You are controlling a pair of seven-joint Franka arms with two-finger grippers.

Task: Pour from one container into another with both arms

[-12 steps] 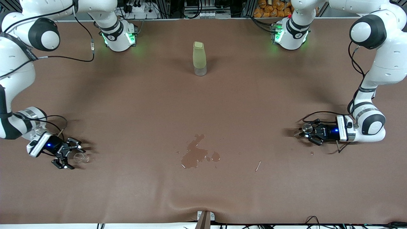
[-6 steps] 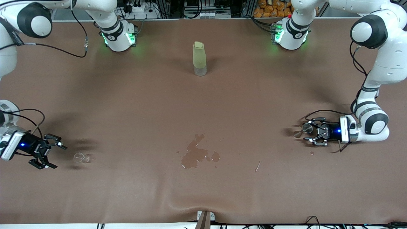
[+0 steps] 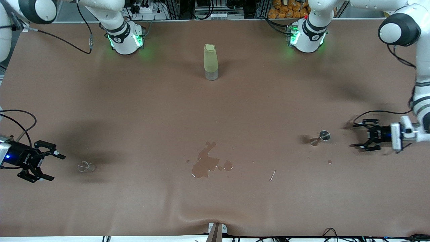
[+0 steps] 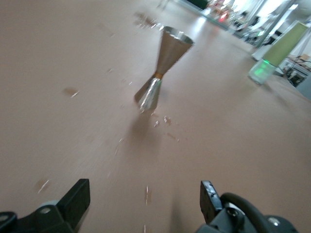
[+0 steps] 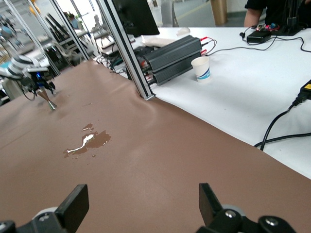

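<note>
A small clear glass (image 3: 85,166) stands on the brown table toward the right arm's end. My right gripper (image 3: 58,167) is open and apart from it, on the side toward the table's end; the right wrist view shows nothing between its fingers (image 5: 77,200) and no glass. A metal jigger (image 3: 320,137) stands toward the left arm's end. My left gripper (image 3: 352,135) is open and a short way off from it. In the left wrist view the jigger (image 4: 163,68) stands free ahead of the left gripper (image 4: 145,199).
A tall pale-green bottle (image 3: 211,62) stands at mid-table near the arms' bases. A wet spill (image 3: 206,164) darkens the table between the glass and the jigger. A small streak of liquid lies near it. A paper cup (image 5: 201,69) sits off the table's front edge.
Both grippers let go and drew back toward their ends of the table. The glass and the jigger stay where they were set.
</note>
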